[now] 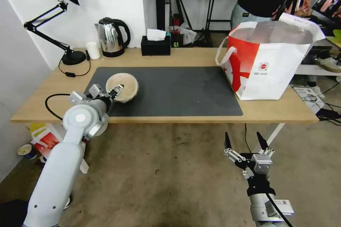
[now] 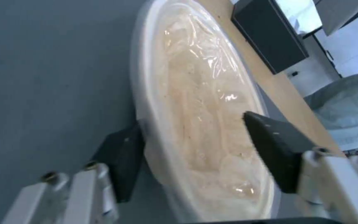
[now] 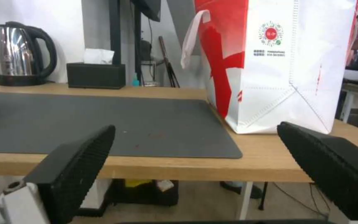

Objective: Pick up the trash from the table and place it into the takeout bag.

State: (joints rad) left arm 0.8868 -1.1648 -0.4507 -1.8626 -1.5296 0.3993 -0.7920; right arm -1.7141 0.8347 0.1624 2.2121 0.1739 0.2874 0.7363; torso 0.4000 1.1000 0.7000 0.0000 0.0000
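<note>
The beige round bowl [image 1: 127, 84], a piece of trash sealed with clear film, rests on the left part of the dark grey mat [image 1: 177, 90] on the table [image 1: 191, 56]. My left gripper [image 1: 118, 88] is open at the bowl's near edge. In the left wrist view the bowl [image 2: 195, 93] has one finger [image 2: 123, 155] against its outer wall and the other finger [image 2: 278, 146] over the film, so my left gripper [image 2: 192, 119] straddles the rim. The takeout bag [image 1: 270, 67] stands open at the table's right end. My right gripper [image 1: 242, 135] is held open in front of the table's front edge, facing the bag [image 3: 278, 62].
Along the table's back edge stand a black desk lamp [image 1: 65, 21], a small white cup [image 1: 93, 49], a steel kettle [image 1: 112, 37] and a black tissue box [image 1: 155, 45]. A black cable [image 1: 53, 101] loops over the left edge. A person stands behind the bag.
</note>
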